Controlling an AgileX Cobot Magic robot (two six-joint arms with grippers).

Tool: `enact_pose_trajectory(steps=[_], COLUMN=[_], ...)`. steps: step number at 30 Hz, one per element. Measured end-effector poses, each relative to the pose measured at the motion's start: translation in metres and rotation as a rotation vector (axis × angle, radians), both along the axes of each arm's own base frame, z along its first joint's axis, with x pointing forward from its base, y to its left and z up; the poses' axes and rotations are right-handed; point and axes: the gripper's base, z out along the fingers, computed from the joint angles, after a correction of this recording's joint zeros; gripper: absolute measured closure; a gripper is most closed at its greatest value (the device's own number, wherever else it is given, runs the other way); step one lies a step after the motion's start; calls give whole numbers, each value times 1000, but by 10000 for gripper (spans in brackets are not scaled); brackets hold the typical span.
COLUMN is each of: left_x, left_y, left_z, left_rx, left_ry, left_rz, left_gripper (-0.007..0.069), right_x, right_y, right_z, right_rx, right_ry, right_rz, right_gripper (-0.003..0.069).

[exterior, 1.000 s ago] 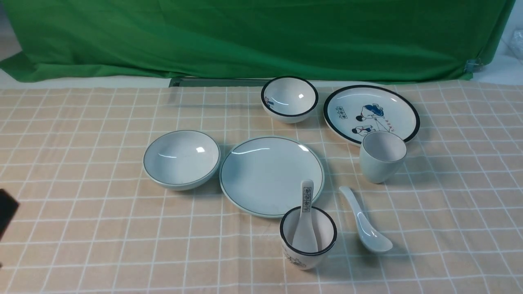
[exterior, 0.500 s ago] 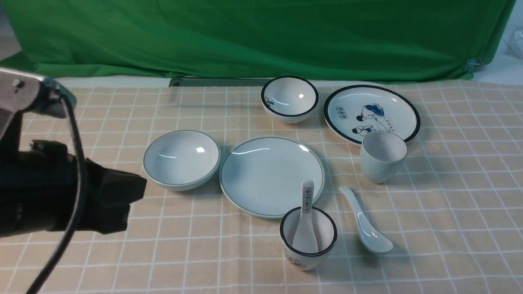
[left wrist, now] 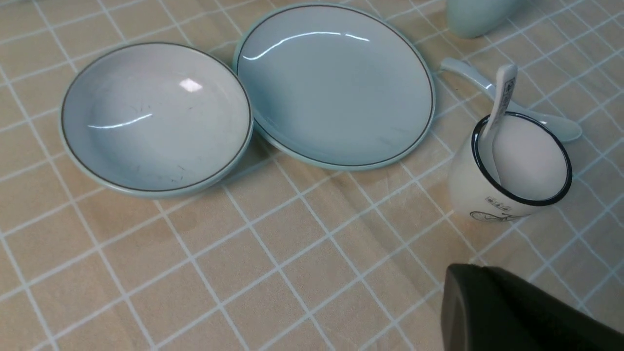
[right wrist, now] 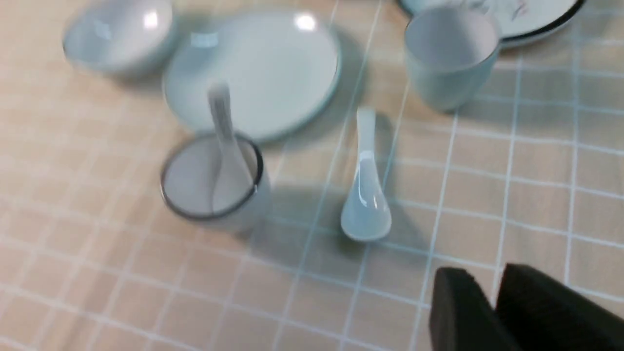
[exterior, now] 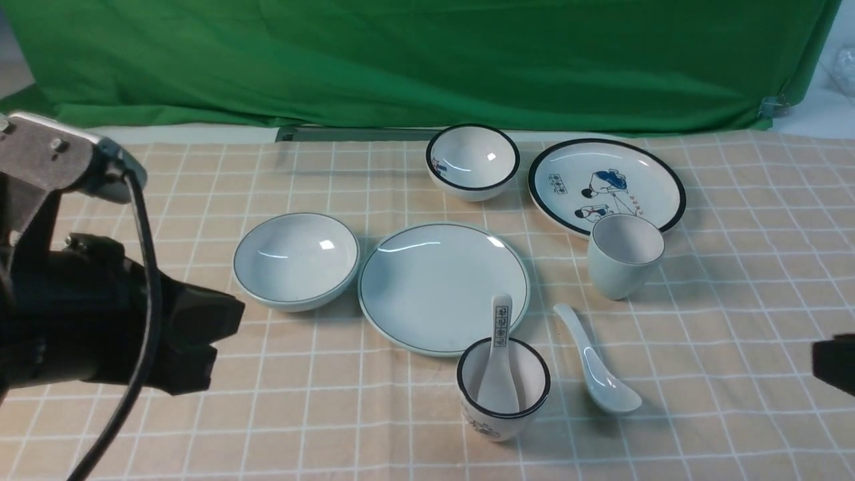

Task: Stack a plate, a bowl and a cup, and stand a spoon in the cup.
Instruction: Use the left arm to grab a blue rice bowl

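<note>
Left gripper (exterior: 217, 334) is hovering shut and empty near the bowl (exterior: 296, 260). Right gripper (right wrist: 487, 280) is showing a narrow gap, gripping nothing, near the spoon (right wrist: 365, 195). Plate (exterior: 444, 287) is sitting on the checked cloth (exterior: 300, 414), bowl just left, cup (exterior: 624, 257) right, spoon lying flat robot-side of the cup.

1. My left arm (exterior: 73, 321) is a bulky, matt black housing with angular, faceted edges.
2. On top of it sits a grey metal bracket (exterior: 50, 160) with rounded corners and small screws on its face.
3. A black cable (exterior: 148, 294) curves from the bracket across the housing.
4. My left gripper (exterior: 224, 327) is black and blunt-ended.
5. My right gripper (right wrist: 492, 307) has two smooth black fingers (right wrist: 458, 312), blurred in the wrist view.
6. My right arm (exterior: 835, 364) shows only as a black block.
</note>
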Motion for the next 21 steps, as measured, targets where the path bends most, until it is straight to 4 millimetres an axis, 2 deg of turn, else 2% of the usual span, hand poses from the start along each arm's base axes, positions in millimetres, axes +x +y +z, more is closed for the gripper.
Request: enact_pose_trajectory(steps=[4,7,10,13,16,18,19,20,21], left_x=[-6,-8,-3,18,48,74,77,100,110], left_y=[0,-1,-5,-21,-37,-45,-46,-49,-50], left_z=[1,-3,-6,-13,-22,-29,-27,-34,-35], left_rx=[19,38,72,181,293,367,369,406,417], left_ry=[8,47,70,124,188,226,220,251,252], left_rz=[-34,-64,-95,-178,-240,-251,-249,-245,-246], left_gripper=[621,621,621,621,618,596,592,549,522], right_x=[46,64,69,69,67,66,66,65,65], right_y=[16,21,22,22,22,22,22,22,22], right_z=[7,11,11,11,11,10,10,10,9], right_rx=[-107,-141,-150,-160,-166,-169,-170,-172,-173], right_ry=[106,127,126,132,145,158,159,168,172], right_rz=[87,121,131,144,152,156,156,159,160], right_gripper=[498,497,497,497,497,496,495,494,494])
